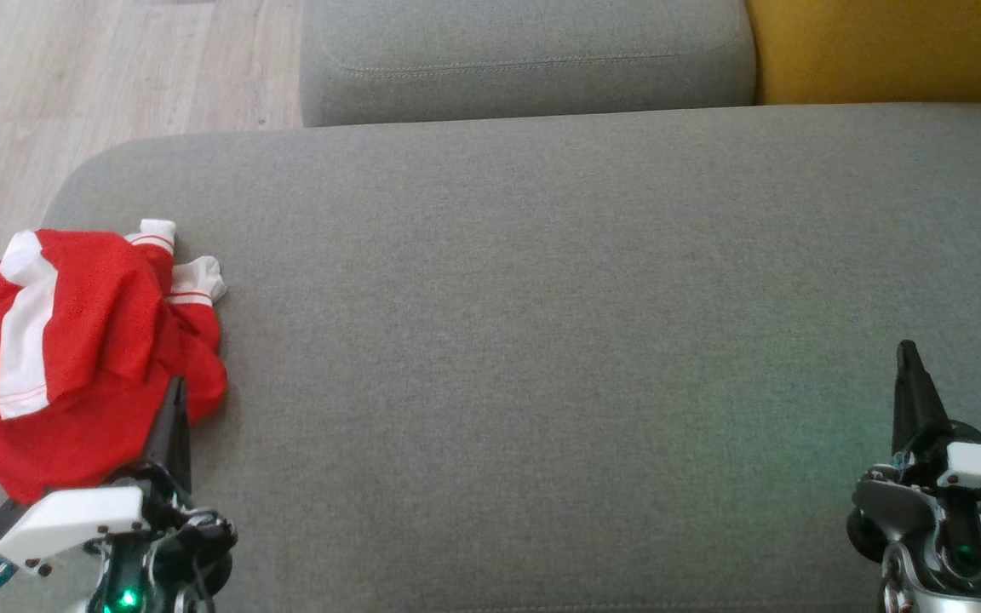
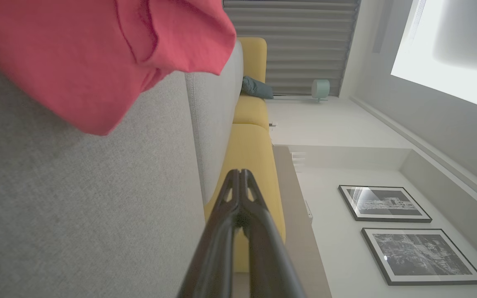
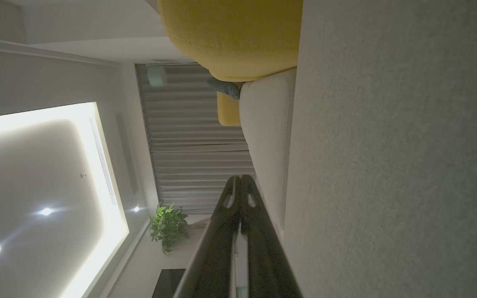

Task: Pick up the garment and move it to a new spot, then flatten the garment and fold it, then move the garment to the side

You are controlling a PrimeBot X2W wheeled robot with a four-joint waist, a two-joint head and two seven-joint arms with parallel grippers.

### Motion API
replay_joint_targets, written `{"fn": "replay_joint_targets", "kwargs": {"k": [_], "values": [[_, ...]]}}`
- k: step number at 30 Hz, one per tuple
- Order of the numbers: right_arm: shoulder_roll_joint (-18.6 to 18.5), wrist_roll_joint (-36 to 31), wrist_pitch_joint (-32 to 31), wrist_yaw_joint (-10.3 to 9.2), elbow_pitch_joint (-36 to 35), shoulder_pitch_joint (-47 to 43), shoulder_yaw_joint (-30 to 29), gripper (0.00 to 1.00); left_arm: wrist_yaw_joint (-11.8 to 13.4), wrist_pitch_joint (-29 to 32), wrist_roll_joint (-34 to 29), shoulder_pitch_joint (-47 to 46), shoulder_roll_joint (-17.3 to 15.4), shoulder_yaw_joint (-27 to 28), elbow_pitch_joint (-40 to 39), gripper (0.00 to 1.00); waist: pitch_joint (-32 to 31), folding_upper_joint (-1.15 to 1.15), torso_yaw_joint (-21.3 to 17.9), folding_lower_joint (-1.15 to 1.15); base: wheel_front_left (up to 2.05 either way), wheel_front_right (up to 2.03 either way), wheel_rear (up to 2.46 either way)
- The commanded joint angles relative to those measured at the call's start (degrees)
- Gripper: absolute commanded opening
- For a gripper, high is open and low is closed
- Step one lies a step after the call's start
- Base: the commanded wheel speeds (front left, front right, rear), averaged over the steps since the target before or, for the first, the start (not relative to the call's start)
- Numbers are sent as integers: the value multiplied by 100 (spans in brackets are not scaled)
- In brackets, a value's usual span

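Head view: red garment [image 1: 90, 358] with white stripes and cuffs, crumpled in a heap at the left end of the grey sofa seat [image 1: 542, 340], its longer run lying from the near edge toward the far one. Left gripper [image 1: 175, 393], jaws shut and empty, tip just beside the heap's right edge, by far the nearer. Right gripper [image 1: 908, 351], shut and empty, well apart at the seat's right end. Left wrist view: red cloth lies up and left of the closed left gripper, none between its jaws. Right wrist view: closed right gripper beside bare seat.
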State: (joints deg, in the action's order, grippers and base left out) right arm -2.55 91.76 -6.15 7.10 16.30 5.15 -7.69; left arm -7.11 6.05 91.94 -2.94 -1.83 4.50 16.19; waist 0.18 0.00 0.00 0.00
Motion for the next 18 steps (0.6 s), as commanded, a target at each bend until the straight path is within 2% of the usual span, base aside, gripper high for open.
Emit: {"fn": "replay_joint_targets", "kwargs": {"k": [1, 14, 15, 16, 17, 18], "values": [[-32, 43, -32, 39, -228, 103, 119, 0, -37, 42, 25, -324, -105, 199, -216, 0, 0, 0, 0, 0, 0, 0, 0], [-32, 43, -32, 39, -228, 103, 119, 0, -37, 42, 25, -324, -105, 199, -216, 0, 0, 0, 0, 0, 0, 0, 0], [0, 0, 1, 0, -1, 1, 1, 100, 0, -2, 0, -1, 0, 1, 1, 100, 0, 0, 0, 0, 0, 0, 0], [3, 0, 1, -1, 70, 0, 5, 100, 9, -11, -1, 13, 11, -5, 68, 100, 0, 0, 0, 0, 0, 0, 0], [10, -1, 1, -6, 163, -20, 7, 0, 10, -12, -1, 59, 27, -12, 151, 0, 1, 0, 0, 0, 0, 0, 0], [19, -1, 2, -6, 261, -58, 9, 100, 14, -13, -1, 121, 41, -16, 251, 100, 1, 0, 0, 0, 0, 0, 0]]}}
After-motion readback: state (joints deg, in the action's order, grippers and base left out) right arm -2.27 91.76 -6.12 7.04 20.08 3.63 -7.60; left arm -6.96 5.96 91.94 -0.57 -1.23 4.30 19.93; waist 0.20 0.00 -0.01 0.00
